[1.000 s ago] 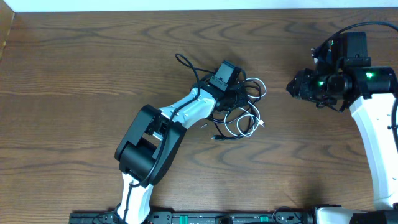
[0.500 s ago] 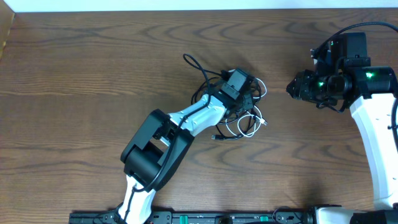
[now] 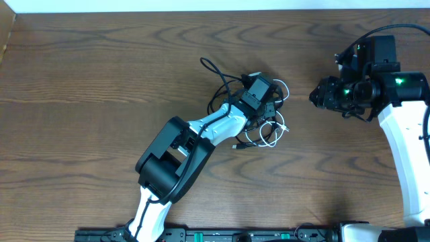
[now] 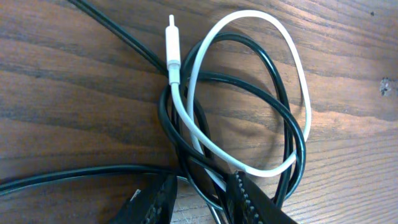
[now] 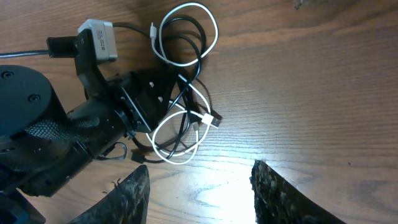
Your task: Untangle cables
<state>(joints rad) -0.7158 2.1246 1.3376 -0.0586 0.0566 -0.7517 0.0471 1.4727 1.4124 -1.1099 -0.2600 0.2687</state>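
We are stretching the left arm diagonally out to the middle of the surface (image 3: 101, 81), with the left gripper (image 4: 199, 199) pinching narrowly on the tangled cables (image 4: 163, 106), black loops wound through white, lying there. The right gripper (image 5: 202, 186) is hovering well to the right, partly open and empty.

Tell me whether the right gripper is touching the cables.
No, the right gripper hangs open over bare table, clear to one side of the cables.
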